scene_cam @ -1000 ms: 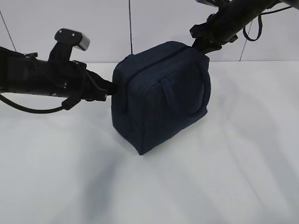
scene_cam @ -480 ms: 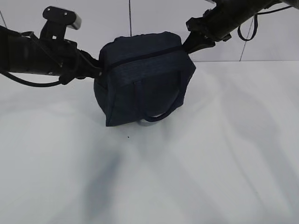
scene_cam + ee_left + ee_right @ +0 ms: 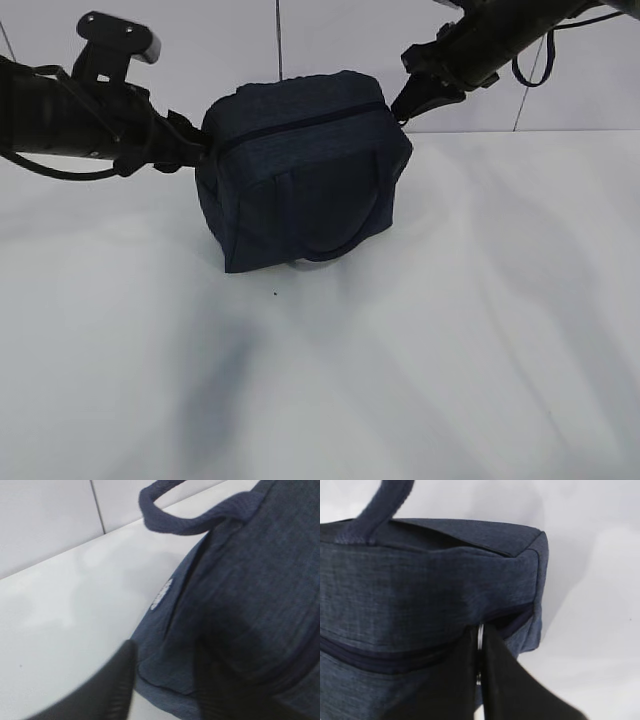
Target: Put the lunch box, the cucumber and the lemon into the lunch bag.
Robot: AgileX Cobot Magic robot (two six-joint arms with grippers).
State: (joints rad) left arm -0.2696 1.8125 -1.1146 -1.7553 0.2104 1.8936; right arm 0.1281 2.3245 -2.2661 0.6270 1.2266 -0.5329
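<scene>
White and bare, the desk (image 3: 320, 400) fills the foreground of the exterior view; the lunch bag (image 3: 300, 180) stands further back on it, in the middle, between the two arms, with a loop handle (image 3: 345, 240) hanging down its front face.

Navy woven fabric with soft, sagging walls suggests the bag is light and floppy: it would likely fold under a push, so the firm places to take hold look like the handles, the seams or the zipper hardware. The zipper (image 3: 300, 125) runs shut along the top edge, so nothing inside can be seen; no lunch box, cucumber or lemon shows anywhere, and whether they are already in the bag cannot be told.

The left end effector (image 3: 165, 685) is at the bag's left end near the round white logo (image 3: 161, 594); its fingers stand apart with the fabric corner between them, and whether they grip it I cannot tell. At the far right corner, the right end effector (image 3: 480, 660) is pressed together on the metal ring pull (image 3: 480, 632).
</scene>
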